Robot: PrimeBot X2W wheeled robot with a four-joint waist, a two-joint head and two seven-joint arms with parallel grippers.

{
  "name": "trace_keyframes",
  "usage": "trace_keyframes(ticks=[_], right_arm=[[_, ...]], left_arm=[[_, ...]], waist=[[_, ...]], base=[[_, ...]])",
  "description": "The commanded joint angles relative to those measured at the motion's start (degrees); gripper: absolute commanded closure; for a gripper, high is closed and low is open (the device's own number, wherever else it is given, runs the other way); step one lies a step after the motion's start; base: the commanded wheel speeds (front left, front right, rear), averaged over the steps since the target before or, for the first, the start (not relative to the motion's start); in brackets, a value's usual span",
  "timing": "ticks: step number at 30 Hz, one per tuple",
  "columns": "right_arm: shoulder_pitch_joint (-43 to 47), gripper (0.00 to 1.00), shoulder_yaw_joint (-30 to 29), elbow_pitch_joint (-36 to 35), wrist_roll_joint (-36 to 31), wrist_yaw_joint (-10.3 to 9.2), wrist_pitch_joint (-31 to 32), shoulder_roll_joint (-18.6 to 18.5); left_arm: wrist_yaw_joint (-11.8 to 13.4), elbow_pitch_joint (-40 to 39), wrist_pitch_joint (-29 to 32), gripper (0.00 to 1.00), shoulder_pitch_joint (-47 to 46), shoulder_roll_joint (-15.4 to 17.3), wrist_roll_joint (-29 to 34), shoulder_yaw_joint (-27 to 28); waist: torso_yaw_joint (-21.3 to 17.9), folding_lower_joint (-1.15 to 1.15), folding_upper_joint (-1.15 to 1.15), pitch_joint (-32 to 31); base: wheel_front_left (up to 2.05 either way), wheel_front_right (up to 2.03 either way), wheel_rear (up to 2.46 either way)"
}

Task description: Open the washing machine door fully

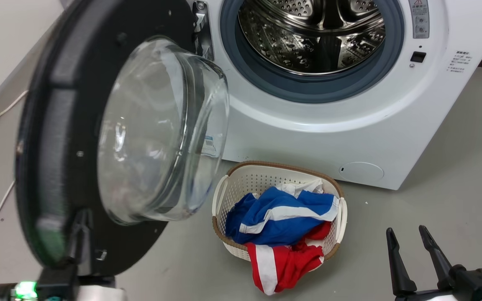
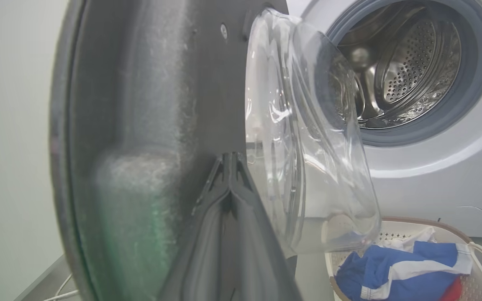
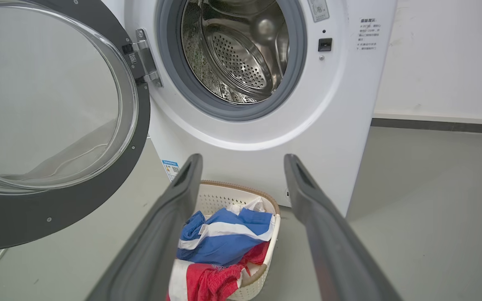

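**A:** Where was the washing machine door at that moment?

**B:** The washing machine door (image 1: 57,125) stood swung out from the washing machine (image 1: 349,138). It hung on the metal hinge (image 3: 144,58) at the left of the machine's opening. Its glass bowl (image 1: 153,129) pointed across the front of the machine, and the steel drum (image 1: 312,33) was open to see.

**A:** And the grippers?

**B:** The left gripper (image 2: 229,159) was clenched, its two fingers pressed together with nothing between them. The tips lay against the black inner face of the door, just beside the base of the bowl. The right gripper (image 1: 406,229) was released and empty, in front of the machine and well apart from it.

**A:** How should the step be done well?

**B:** I judged the door wide open, but perhaps not yet at its stop. The push should go away from the machine's front, slowly, following the arc around the hinge. The face looked smooth, so the tips could slip. It would be better to press on the black plastic, nearer the outer rim, and never on the glass. The laundry basket (image 1: 283,167) at the foot of the machine seemed outside the door's path.
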Motion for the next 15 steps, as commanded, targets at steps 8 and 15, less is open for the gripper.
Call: trace_keyframes(ticks=[8, 15], right_arm=[[-2.2, 0.0, 0.1, -0.7, -1.5, 0.01, -0.1, 0.1], [-3.3, 0.0, 0.1, -1.0, -2.0, 0.01, -0.1, -0.4]], left_arm=[[1.4, 2.6, 0.2, 1.0, -4.2, 2.9, -3.6, 6.9], [0.3, 7.0, 0.2, 1.0, -7.7, 5.1, -6.6, 11.3]], waist=[[-0.6, 0.0, 0.0, 2.8], [-0.9, 0.0, 0.0, 5.2]], base=[[0.0, 0.0, 0.0], [0.0, 0.0, 0.0]])
